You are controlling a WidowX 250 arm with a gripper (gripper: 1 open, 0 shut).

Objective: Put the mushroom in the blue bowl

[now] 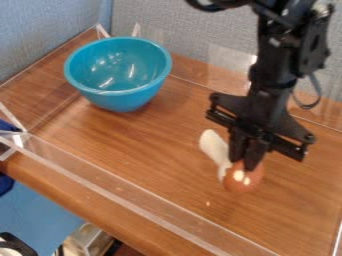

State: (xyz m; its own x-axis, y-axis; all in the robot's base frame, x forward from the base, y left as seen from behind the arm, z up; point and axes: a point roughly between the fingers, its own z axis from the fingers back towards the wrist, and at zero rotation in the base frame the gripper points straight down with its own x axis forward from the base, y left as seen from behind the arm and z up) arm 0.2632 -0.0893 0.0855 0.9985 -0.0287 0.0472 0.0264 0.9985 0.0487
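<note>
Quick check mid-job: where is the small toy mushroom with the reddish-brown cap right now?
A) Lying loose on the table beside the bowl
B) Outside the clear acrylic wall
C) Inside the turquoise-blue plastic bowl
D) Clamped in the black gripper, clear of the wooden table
D: the small toy mushroom with its reddish-brown cap sits between the fingers of the black gripper, which is shut on it, off to the right of the empty turquoise-blue plastic bowl.

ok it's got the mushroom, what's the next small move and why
Probably carry it up and left toward the blue bowl. The gripper looks shut on the mushroom, which seems to hang just above the wooden table, while the bowl sits apart at the far left and is empty.
</note>
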